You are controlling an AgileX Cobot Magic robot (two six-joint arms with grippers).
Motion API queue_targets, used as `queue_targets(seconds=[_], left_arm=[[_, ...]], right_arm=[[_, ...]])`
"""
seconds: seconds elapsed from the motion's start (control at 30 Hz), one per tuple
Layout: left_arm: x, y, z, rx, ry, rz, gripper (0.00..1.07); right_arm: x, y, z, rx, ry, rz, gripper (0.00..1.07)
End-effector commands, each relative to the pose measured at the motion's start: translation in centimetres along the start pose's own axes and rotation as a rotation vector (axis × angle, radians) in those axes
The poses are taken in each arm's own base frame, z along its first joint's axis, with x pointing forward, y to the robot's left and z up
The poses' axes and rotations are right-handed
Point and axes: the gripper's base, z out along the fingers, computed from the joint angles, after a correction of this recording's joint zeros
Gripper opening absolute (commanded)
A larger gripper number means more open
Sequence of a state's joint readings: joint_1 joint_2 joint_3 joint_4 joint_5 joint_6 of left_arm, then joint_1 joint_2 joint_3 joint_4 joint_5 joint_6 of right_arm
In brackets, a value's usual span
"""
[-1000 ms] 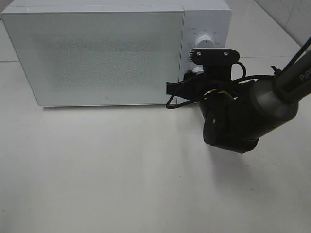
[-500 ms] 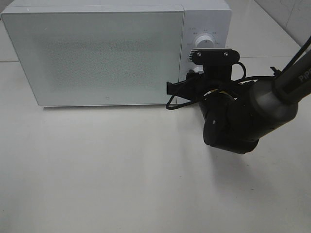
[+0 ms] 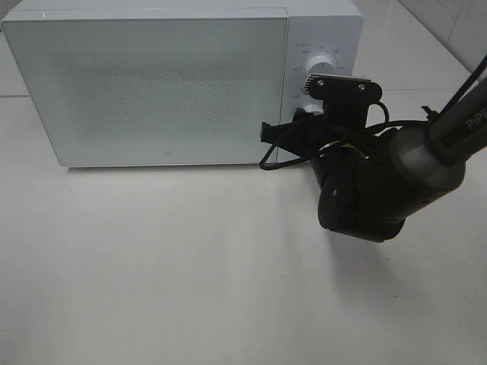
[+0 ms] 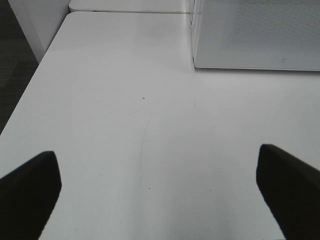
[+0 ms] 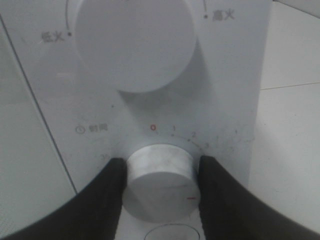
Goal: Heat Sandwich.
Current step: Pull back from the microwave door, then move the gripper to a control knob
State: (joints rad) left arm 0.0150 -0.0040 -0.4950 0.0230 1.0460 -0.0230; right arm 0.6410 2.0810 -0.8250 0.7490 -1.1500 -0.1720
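Right wrist view: my right gripper [image 5: 161, 192] clamps the timer knob [image 5: 159, 181] on the panel at three o'clock from the door. My wrist has rolled slightly clockwise, so I judge the time is being set. The sandwich is unseen, presumably inside the shut microwave [image 3: 152, 91]. My left gripper [image 4: 160, 200] gapes wide, empty.

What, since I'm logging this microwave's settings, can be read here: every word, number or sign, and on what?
"低火": panel, beside the upper knob.
"高火": panel, the upper knob's other side.
Clock sign, then "时间": panel, near the lower knob.
Red "0", then "1", "2", "3": scale round the lower knob.
"PiPE", cut off by the frame: right arm.
Panel print in the exterior view: too small to read.
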Motion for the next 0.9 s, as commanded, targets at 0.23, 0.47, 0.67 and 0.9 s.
queue_targets(seconds=[0.23,0.47,0.67,0.9], left_arm=[[0.1,0.0,-0.3,-0.001,-0.029,0.000,1.00],[0.1,0.0,-0.3,-0.001,-0.029,0.000,1.00],[0.1,0.0,-0.3,-0.001,-0.029,0.000,1.00],[0.1,0.0,-0.3,-0.001,-0.029,0.000,1.00]], right_arm=[[-0.6,0.0,0.0,-0.005,-0.052,0.297,0.03],[-0.9,0.1,-0.1,-0.032,-0.076,0.632,0.03],[-1.2,0.1,-0.1,-0.061,-0.097,0.856,0.04],[-1.5,0.0,-0.1,-0.085,-0.129,1.089,0.04]])
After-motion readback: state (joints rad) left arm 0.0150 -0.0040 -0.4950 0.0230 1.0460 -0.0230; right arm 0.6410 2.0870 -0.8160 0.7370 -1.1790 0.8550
